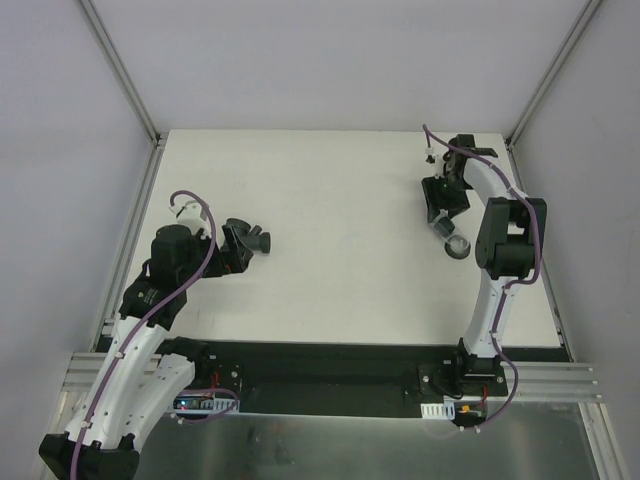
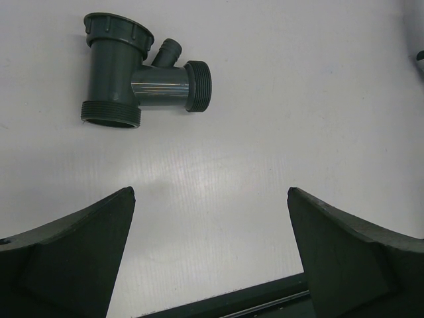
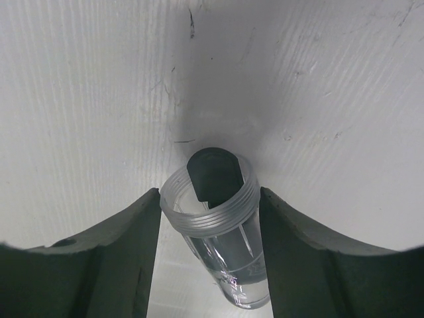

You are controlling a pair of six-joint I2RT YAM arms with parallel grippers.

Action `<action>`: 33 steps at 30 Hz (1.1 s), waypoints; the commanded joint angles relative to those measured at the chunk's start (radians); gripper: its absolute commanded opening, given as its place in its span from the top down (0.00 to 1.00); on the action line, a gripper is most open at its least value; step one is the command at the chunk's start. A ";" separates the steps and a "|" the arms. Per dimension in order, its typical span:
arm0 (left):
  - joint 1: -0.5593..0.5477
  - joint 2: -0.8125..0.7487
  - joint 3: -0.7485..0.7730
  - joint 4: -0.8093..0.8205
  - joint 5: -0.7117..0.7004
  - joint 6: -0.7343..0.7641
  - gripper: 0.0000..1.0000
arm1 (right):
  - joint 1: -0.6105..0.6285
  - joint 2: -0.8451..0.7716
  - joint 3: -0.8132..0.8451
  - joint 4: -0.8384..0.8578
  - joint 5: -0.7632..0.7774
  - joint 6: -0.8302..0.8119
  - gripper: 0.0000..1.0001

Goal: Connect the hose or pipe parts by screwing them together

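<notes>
The dark grey branched pipe fitting (image 2: 142, 83) lies on its side on the white table, below and just to the right of my left gripper (image 2: 211, 192). That gripper is open and holds nothing; from above it (image 1: 228, 258) sits just short of the fitting (image 1: 250, 238). The clear threaded connector (image 3: 218, 218) lies between my right gripper's (image 3: 210, 192) fingers. Both fingers press on its threaded collar. In the top view this connector (image 1: 458, 246) is at the right side of the table under the right gripper (image 1: 450, 225).
The white table (image 1: 340, 200) is framed by aluminium posts (image 1: 130, 90) and pale walls. A black strip (image 2: 252, 301) runs along the near edge behind the left gripper. The right arm's elbow (image 1: 510, 235) stands close beside the connector.
</notes>
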 commanded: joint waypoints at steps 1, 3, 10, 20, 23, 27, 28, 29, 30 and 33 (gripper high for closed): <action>0.007 0.006 0.012 0.003 0.005 0.016 0.03 | 0.013 -0.068 0.018 -0.049 -0.046 0.031 0.50; 0.007 0.006 0.012 0.003 0.006 0.018 0.03 | 0.027 -0.080 0.011 -0.044 -0.100 0.059 0.51; 0.007 0.006 0.010 0.003 0.009 0.015 0.03 | 0.186 -0.114 -0.023 -0.038 -0.080 0.133 0.57; 0.007 0.020 0.003 0.003 -0.027 0.012 0.04 | 0.351 -0.221 -0.219 0.167 -0.162 0.317 0.56; 0.009 0.048 0.009 -0.006 -0.069 -0.008 0.04 | 0.360 -0.247 -0.261 0.198 -0.156 0.322 0.54; 0.036 0.197 0.064 -0.052 -0.150 -0.025 0.04 | 0.363 -0.267 -0.287 0.216 -0.168 0.329 0.49; 0.070 0.234 0.101 -0.077 -0.147 -0.027 0.04 | 0.366 -0.271 -0.296 0.230 -0.165 0.329 0.50; 0.091 0.271 0.118 -0.086 -0.140 -0.030 0.04 | 0.369 -0.274 -0.313 0.239 -0.159 0.332 0.51; 0.108 0.337 0.133 -0.092 -0.123 -0.034 0.05 | 0.369 -0.278 -0.324 0.252 -0.162 0.344 0.54; 0.137 0.451 0.184 -0.094 -0.077 -0.039 0.05 | 0.381 -0.277 -0.342 0.285 -0.215 0.346 0.53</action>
